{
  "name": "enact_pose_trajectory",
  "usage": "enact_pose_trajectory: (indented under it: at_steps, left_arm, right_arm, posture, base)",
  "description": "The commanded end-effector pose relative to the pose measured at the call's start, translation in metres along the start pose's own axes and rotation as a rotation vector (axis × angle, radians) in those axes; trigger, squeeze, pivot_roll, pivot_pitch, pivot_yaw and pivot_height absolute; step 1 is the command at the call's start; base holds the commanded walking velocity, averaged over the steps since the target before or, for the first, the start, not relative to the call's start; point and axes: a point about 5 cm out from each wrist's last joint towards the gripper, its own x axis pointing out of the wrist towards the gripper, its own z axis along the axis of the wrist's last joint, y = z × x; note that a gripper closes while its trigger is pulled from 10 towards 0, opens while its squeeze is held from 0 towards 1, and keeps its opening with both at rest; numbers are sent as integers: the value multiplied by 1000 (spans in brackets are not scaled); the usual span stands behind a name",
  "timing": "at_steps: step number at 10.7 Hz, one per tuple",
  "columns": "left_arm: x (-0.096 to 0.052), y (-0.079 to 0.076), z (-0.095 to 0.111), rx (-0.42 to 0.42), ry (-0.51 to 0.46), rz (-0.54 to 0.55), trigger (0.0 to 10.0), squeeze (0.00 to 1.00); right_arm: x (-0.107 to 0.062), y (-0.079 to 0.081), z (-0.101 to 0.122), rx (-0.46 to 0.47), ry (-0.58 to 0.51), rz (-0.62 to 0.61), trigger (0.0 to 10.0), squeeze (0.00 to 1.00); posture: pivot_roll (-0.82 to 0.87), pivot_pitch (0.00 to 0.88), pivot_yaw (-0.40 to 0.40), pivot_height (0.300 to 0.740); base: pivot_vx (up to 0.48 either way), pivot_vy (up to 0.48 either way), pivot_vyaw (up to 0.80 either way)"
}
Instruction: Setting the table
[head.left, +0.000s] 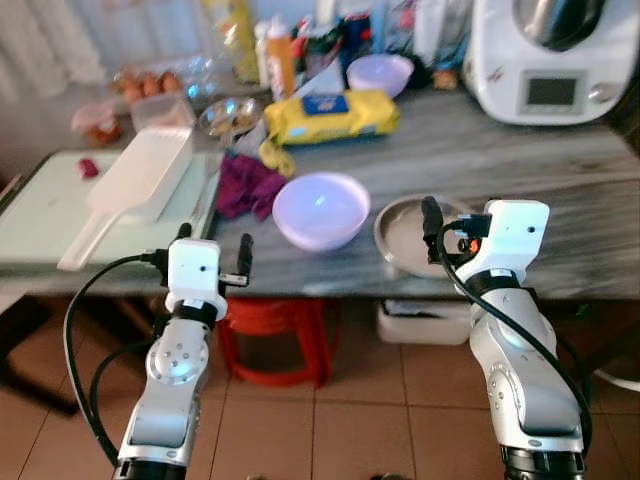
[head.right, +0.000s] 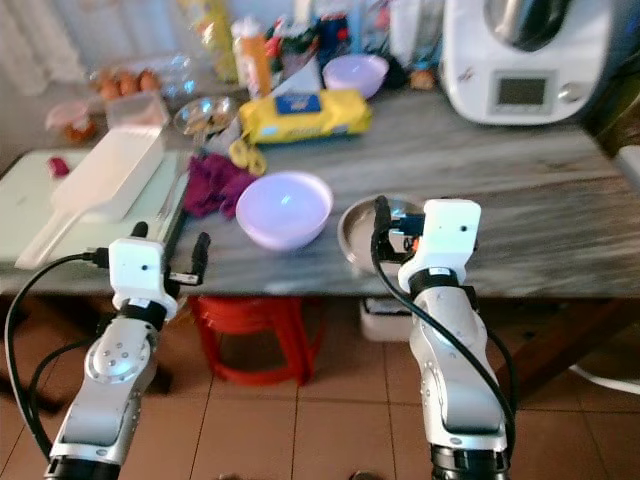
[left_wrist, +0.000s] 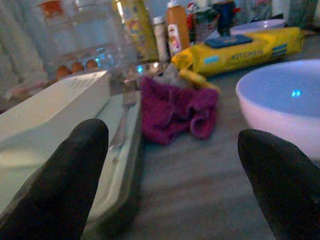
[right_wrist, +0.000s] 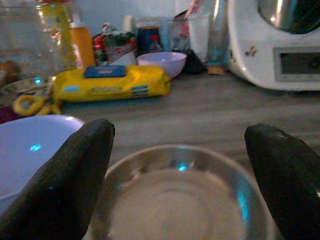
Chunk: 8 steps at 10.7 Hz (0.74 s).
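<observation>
Your right claw (head.left: 436, 232) hangs at the near edge of the worktop (head.left: 540, 170), fingers apart, lined up on the steel plate (right_wrist: 181, 200) just ahead. Your left claw (head.left: 212, 248), also spread wide, faces the gap between the tray (left_wrist: 122, 165) and the lilac bowl (head.left: 321, 208). You look to be at the approach stage; next, ease the right claw forward over the plate's rim. Farther back lies a yellow packet (head.left: 330, 115).
</observation>
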Motion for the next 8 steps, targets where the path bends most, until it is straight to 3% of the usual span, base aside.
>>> enact_pose_trajectory:
  at_steps: [1,4,6,8]
  left_arm:
    - [-1,4,-1,14,11,9,10000,0]
    - [0,4,0,21,10,0,10000,0]
    - [1,2,0,19,11,-7,10000,0]
    - [1,2,0,19,13,-8,10000,0]
  right_arm:
    - [2,3,1,5,4,-10,10000,0]
    - [3,4,4,26,-31,33,10000,0]
    - [0,3,-3,82,12,29,10000,0]
    - [1,2,-5,45,25,11,10000,0]
  posture:
    - [-149,72,86,740]
    - [-151,75,91,740]
    - [-152,81,92,740]
    - [-151,82,91,740]
  base:
    - [-274,0,0]
    - [-289,0,0]
    - [-289,0,0]
    - [-291,0,0]
